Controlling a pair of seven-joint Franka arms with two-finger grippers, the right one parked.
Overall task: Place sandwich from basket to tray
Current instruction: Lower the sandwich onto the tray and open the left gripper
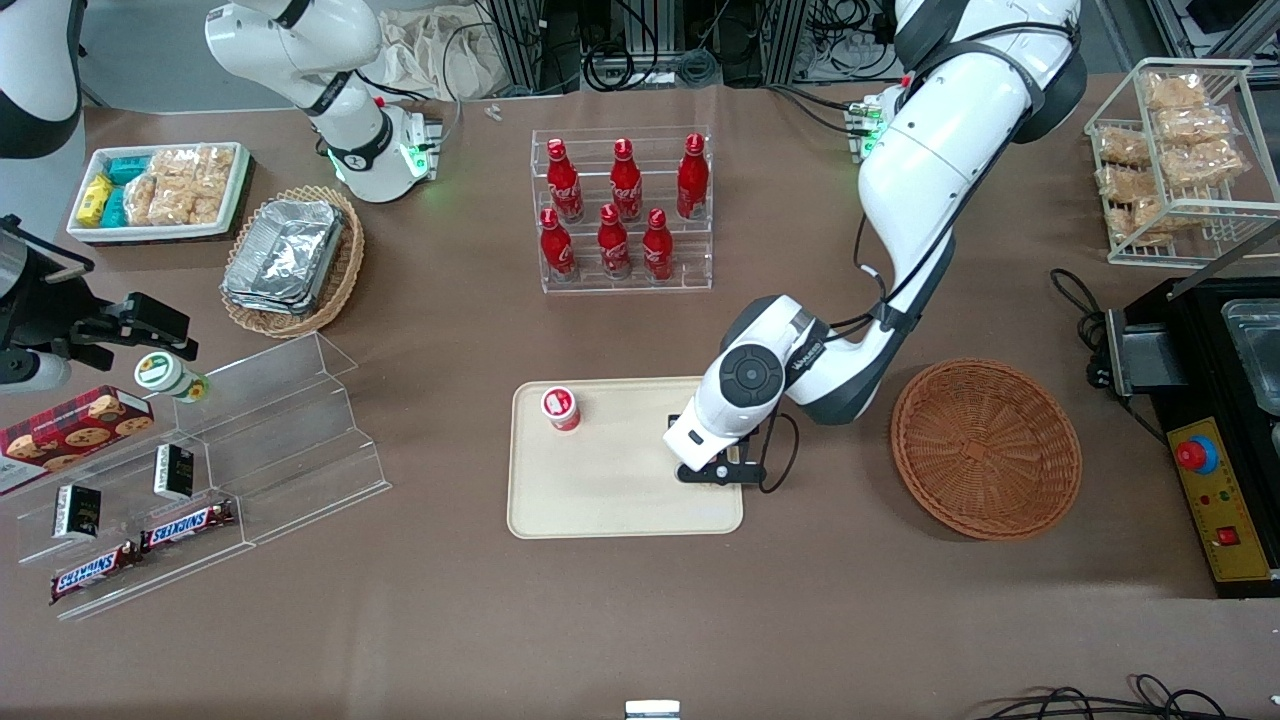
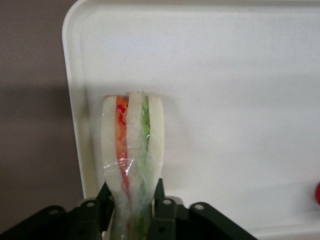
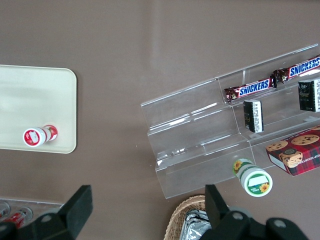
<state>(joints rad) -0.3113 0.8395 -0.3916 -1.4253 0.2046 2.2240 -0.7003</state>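
Observation:
My left gripper (image 1: 712,470) hangs low over the cream tray (image 1: 600,505), at the tray end nearest the basket. In the left wrist view the gripper (image 2: 132,194) is shut on the sandwich (image 2: 132,135), a wrapped wedge of pale bread with orange and green layers. The black fingers (image 2: 159,189) squeeze its sides. The sandwich's tip points along the tray (image 2: 225,100), close to the tray's rim and rounded corner. The round reddish-brown basket (image 1: 985,450) lies beside the tray toward the working arm's end, with nothing in it. In the front view the arm's wrist hides the sandwich.
A small red-capped bottle (image 1: 561,407) stands on the tray, toward the parked arm's end. A clear rack of red cola bottles (image 1: 622,210) stands farther from the camera. A stepped acrylic shelf (image 1: 250,430) and a black machine (image 1: 1215,430) flank the work area.

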